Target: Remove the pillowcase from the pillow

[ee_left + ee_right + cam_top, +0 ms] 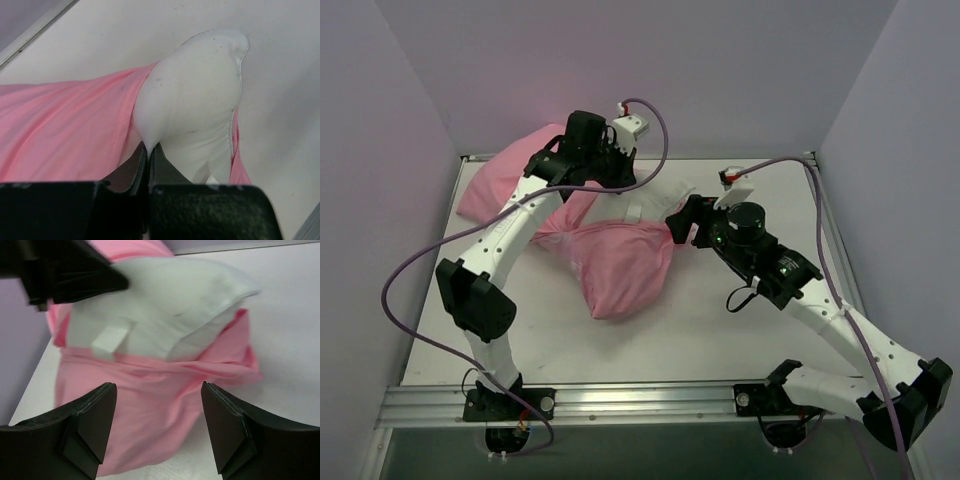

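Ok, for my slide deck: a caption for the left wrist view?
Left hand pinching the white pillow where its corner pokes out of the pink pillowcase.

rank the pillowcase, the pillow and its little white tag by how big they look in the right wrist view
1. pillowcase, largest, though only narrowly
2. pillow, of which just the bared end shows
3. tag, by far the smallest

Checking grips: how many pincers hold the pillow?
1. The left pincer is shut on the pillow at its bare white end; the right pincer is open, facing the pillowcase, holding nothing.
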Motion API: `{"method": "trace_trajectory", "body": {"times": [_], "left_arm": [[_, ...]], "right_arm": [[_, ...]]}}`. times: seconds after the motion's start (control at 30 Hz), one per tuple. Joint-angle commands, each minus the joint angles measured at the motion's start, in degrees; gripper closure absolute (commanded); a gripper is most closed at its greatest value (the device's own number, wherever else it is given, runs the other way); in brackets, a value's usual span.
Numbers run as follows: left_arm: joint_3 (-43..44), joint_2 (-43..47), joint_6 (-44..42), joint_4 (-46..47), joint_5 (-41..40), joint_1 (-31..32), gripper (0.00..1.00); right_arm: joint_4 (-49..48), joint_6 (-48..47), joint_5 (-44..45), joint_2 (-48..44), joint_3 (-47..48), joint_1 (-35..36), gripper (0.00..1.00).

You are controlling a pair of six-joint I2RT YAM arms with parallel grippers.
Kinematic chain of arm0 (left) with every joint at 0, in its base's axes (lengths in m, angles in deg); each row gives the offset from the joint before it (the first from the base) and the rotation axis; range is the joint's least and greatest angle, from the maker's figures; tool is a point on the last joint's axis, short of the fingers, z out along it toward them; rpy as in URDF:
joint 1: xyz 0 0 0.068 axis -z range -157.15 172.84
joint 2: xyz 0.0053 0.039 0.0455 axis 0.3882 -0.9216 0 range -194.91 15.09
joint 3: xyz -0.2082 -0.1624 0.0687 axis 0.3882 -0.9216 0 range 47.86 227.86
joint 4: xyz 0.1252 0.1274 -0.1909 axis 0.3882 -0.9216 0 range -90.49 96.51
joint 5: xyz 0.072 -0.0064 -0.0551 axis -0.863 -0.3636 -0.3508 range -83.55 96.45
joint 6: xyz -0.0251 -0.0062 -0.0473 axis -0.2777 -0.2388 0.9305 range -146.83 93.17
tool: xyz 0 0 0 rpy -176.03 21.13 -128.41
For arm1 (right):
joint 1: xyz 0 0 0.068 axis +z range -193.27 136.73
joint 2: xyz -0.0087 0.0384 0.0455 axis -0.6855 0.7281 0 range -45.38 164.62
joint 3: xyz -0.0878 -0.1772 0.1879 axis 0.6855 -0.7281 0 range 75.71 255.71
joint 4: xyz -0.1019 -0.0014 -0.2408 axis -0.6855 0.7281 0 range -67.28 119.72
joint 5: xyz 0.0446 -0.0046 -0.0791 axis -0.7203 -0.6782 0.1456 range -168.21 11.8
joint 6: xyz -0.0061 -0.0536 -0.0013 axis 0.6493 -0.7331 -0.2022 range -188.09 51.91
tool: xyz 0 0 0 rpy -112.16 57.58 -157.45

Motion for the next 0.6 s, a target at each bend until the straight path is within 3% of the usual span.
{"method": "trace_trajectory", "body": {"times": [0.0, 0.33, 0.43, 0.53, 0.57], "left_arm": [[8.43, -1.56, 3.09, 4.95, -1.66, 0.85, 0.98], [10.82, -4.12, 4.33, 5.04, -1.39, 2.34, 0.98], [11.08, -4.29, 4.33, 5.04, -1.31, 2.34, 0.98], [11.61, -4.64, 4.42, 4.96, -2.01, 2.34, 0.98], [12.22, -4.99, 4.42, 5.04, -2.36, 2.17, 0.98]], "right_arm": [[-1.74, -2.26, 3.98, 3.33, 3.82, 6.65, 0.31], [-8.97, 2.13, 5.74, 18.45, 9.62, 7.03, 0.28], [-10.99, 2.66, 5.3, 21.62, 10.15, 7.03, 0.34], [-10.91, 3.71, 3.81, 23.2, 10.16, 7.21, 0.62], [-10.65, 4.32, 3.72, 22.68, 9.63, 7.47, 0.76]]}}
